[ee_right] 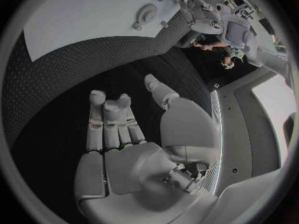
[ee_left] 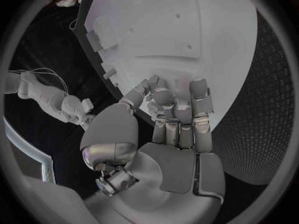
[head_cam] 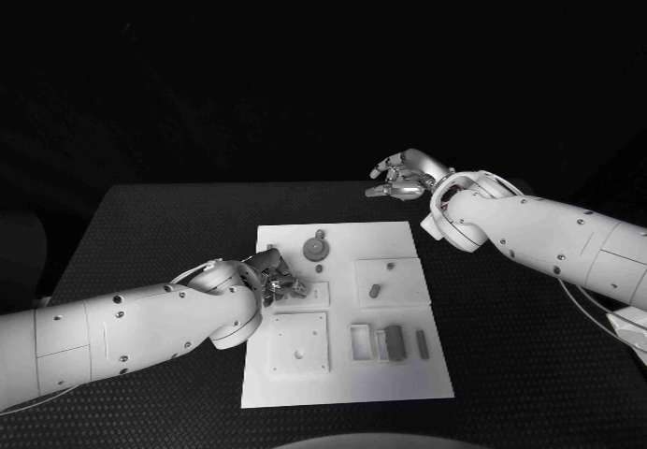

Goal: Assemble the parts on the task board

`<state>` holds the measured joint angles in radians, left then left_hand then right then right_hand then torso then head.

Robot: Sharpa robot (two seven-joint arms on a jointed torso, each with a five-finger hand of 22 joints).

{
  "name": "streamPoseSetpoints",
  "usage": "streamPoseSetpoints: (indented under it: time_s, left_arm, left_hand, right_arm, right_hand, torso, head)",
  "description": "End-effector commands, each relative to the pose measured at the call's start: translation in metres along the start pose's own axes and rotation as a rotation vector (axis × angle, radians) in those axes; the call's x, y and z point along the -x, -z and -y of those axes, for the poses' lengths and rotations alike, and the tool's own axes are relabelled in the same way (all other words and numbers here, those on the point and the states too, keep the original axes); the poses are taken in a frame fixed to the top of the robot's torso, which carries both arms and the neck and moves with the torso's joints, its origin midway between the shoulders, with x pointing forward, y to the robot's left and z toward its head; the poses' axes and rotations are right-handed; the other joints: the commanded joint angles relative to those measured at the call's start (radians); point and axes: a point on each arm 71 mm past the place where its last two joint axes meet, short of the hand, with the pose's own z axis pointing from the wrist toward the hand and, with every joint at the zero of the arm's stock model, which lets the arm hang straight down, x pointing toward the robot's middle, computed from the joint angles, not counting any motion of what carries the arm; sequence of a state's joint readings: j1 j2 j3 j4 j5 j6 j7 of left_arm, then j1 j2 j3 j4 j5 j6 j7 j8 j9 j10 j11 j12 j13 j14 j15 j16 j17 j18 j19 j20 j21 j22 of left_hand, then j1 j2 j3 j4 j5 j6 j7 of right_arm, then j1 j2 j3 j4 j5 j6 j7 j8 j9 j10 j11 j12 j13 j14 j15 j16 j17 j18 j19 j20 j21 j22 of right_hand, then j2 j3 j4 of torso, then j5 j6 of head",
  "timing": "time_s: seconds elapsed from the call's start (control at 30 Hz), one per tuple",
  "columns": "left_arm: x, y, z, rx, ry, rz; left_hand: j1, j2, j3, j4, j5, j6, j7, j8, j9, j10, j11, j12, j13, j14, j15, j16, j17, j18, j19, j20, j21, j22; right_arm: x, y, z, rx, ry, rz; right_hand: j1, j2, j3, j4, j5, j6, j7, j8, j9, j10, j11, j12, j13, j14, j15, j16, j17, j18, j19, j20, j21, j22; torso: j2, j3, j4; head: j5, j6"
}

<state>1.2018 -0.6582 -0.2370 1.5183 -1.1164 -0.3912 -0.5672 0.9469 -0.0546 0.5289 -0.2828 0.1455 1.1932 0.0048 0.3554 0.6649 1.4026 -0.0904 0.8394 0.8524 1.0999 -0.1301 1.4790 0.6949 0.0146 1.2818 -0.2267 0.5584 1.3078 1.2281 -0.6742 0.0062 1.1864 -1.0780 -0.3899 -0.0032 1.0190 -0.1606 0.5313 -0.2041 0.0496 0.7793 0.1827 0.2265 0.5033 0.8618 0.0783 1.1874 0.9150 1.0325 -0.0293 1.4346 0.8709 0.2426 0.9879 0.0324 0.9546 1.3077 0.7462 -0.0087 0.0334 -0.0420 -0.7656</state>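
Note:
The white task board [head_cam: 405, 234] lies mid-table. On it are grey parts: a round disc [head_cam: 314, 247], a small peg [head_cam: 320, 232], two small pieces [head_cam: 374, 291] on a square pad, and rectangular frames [head_cam: 360, 341] beside a thin bar [head_cam: 422, 344]. My left hand [head_cam: 277, 281] sits low over the board's left side, its fingers [ee_left: 177, 104] curled above the white surface. They most likely pinch something. My right hand [head_cam: 402, 178] hovers beyond the board's far right corner over the black table. Its fingers [ee_right: 112, 122] are partly curled, the thumb stands apart, and the palm is empty.
A square plate with holes [head_cam: 298, 343] lies on the board's near left. The black table [head_cam: 525, 355] surrounds the board on all sides. In the right wrist view the board [ee_right: 93, 15], the disc [ee_right: 148, 12] and my left hand [ee_right: 199, 15] lie ahead.

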Motion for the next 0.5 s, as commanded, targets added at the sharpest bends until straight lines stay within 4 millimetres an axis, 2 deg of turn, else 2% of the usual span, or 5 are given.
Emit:
streamPoseSetpoints:
  time_s: [0.03, 0.27, 0.5]
  left_arm:
    - [-0.0034, -0.0006, 0.0009, 0.003, -0.014, -0.029]
    - [-0.0050, -0.0022, 0.0035, 0.000, -0.026, -0.042]
    - [-0.0059, -0.0043, 0.0065, -0.006, -0.048, -0.059]
  left_hand:
    - [0.032, 0.044, 0.012, -0.003, 0.004, 0.006, -0.003, 0.006, 0.003, -0.002, -0.019, 0.003, 0.000, 0.071, -0.082, 0.005, 0.001, 0.000, 0.045, -0.048, 0.006, 0.025]
    - [0.018, 0.041, 0.015, 0.002, 0.023, 0.019, -0.006, 0.016, 0.007, -0.003, -0.021, 0.006, -0.003, 0.068, -0.084, 0.005, 0.001, 0.000, 0.041, -0.048, 0.012, 0.024]
    - [0.001, 0.045, 0.020, -0.002, 0.112, 0.028, -0.010, 0.046, 0.021, -0.001, -0.023, 0.014, -0.012, 0.066, -0.085, 0.010, 0.001, 0.001, 0.032, -0.048, 0.025, 0.024]
  right_arm:
    - [-0.0013, -0.0001, -0.0006, 0.006, 0.001, -0.012]
    - [-0.0014, -0.0002, -0.0006, 0.006, 0.001, -0.012]
    - [-0.0017, -0.0005, -0.0009, 0.006, 0.001, -0.014]
  right_hand:
    - [-0.002, 0.002, -0.002, 0.003, 0.001, 0.002, 0.007, -0.004, -0.001, -0.010, 0.000, 0.005, -0.001, -0.009, 0.000, 0.005, -0.001, 0.019, -0.004, 0.000, -0.005, 0.010]
    - [-0.002, 0.002, -0.002, 0.003, 0.001, 0.002, 0.007, -0.004, -0.002, -0.010, 0.000, 0.005, -0.001, -0.009, 0.000, 0.005, -0.001, 0.019, -0.004, 0.000, -0.005, 0.010]
    - [-0.001, 0.002, -0.002, 0.003, 0.001, 0.002, 0.007, -0.004, -0.002, -0.010, 0.000, 0.005, -0.001, -0.010, 0.000, 0.006, -0.001, 0.019, -0.004, 0.000, -0.005, 0.010]
  torso:
    - [0.000, -0.0006, 0.0001]
    - [0.000, -0.0005, -0.0003]
    - [0.000, 0.0001, -0.0009]
  head:
    - [0.001, -0.001]
    - [0.003, -0.003]
    - [0.004, -0.005]
